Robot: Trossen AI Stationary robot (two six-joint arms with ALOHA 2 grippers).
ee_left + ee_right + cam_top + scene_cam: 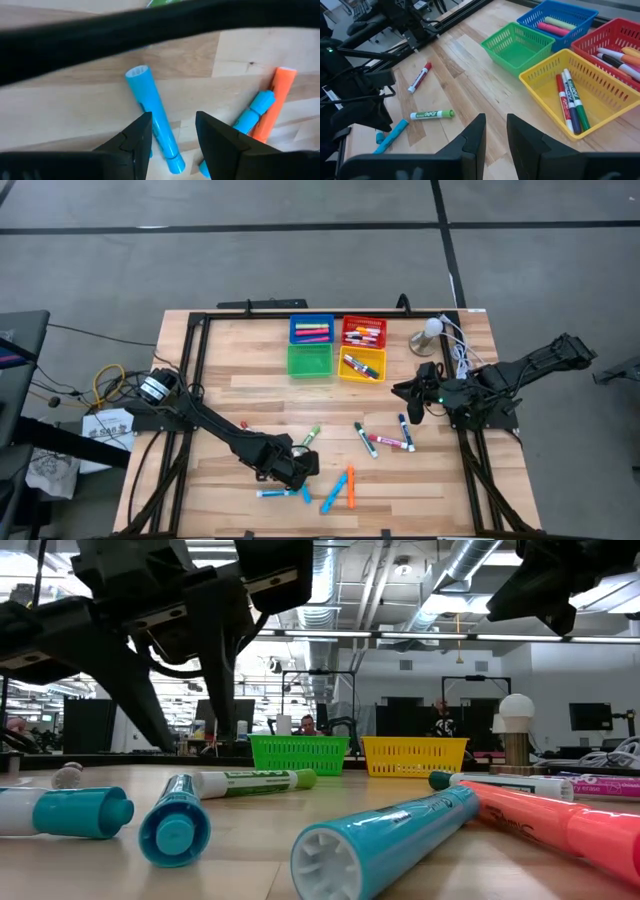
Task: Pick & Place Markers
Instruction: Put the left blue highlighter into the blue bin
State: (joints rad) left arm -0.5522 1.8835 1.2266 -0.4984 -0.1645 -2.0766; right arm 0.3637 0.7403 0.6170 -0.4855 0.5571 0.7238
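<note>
Your wooden table [230, 360] carries four small bins grouped near its far edge: blue bin [311, 329] and red bin [363, 331] behind, green bin [309, 361] and yellow bin [361, 365] in front. Take the green bin as your landmark. It stands empty, and a broad stretch of bare wood opens to its left, out to the black frame rail [196, 360] along the table's side.

Your left arm reaches in from the left edge, and the left gripper [297, 467] hangs low over the boards well toward the near edge from the green bin, jaws apart and holding nothing, straddling a light-blue marker [152, 118] that lies flat beneath them. Just beyond it lie another blue marker [252, 113] and an orange marker [272, 103], touching side by side close to the near edge.

Your right gripper [414, 393] hovers to the right of the yellow bin, above the table, jaws narrowly parted and empty. More markers [385, 440] lie scattered between it and the near edge. A green-capped marker [432, 114] and a red marker [419, 77] lie apart on open wood nearer than the green bin. Markers also fill the blue, red and yellow bins.
</note>
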